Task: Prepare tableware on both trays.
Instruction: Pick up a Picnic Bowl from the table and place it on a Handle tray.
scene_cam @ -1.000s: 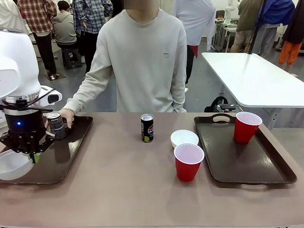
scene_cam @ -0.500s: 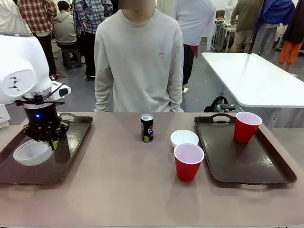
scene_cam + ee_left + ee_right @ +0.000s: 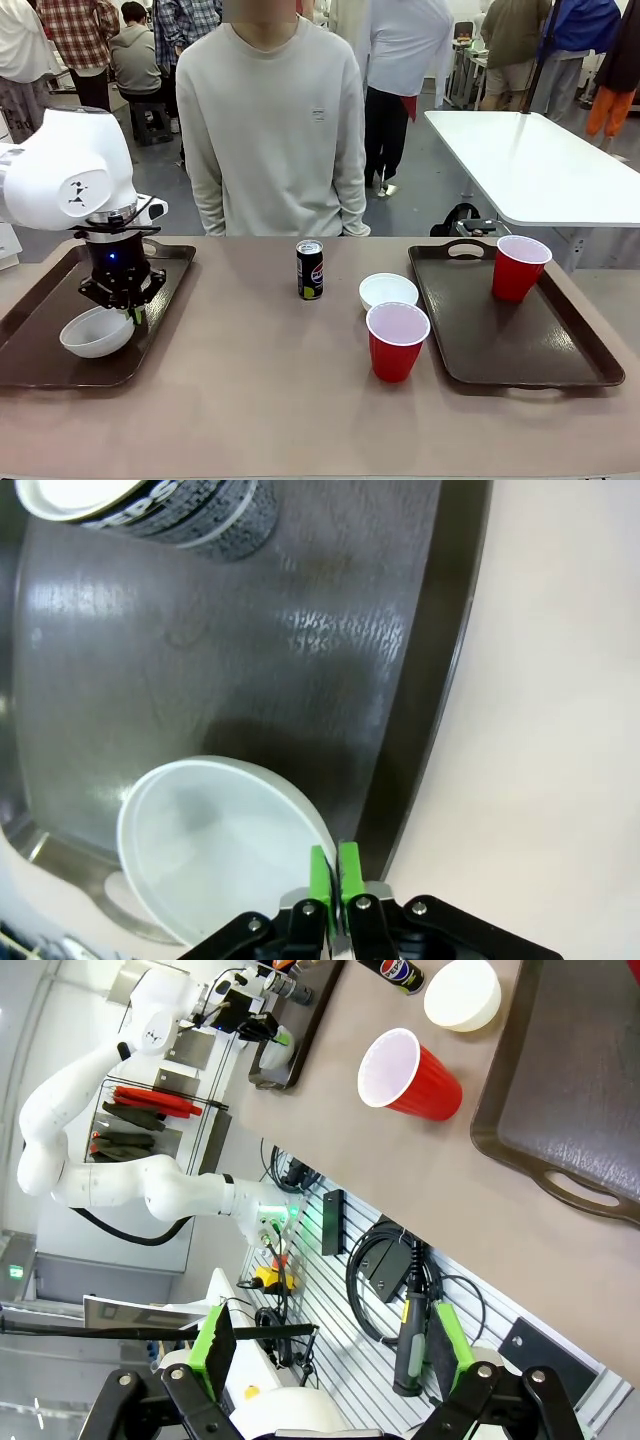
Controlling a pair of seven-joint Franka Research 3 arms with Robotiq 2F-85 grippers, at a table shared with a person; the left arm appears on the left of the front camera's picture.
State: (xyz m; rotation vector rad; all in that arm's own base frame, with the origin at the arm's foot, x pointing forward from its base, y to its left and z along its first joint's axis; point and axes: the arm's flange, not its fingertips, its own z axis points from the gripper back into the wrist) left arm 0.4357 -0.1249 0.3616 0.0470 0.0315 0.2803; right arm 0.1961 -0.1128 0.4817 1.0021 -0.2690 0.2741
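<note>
My left jaws gripped a white bowl (image 3: 95,333) on the left tray (image 3: 166,285), right jaws open; second bowl (image 3: 388,291), drink can (image 3: 310,269), red cup (image 3: 397,342) awaited traying.

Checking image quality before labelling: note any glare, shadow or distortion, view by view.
Front view: sharp, evenly lit. Left wrist view: light glare streaks the left tray, dark shadow beside the bowl. Right wrist view: rolled sideways, wide-angle bend at the edges.
</note>
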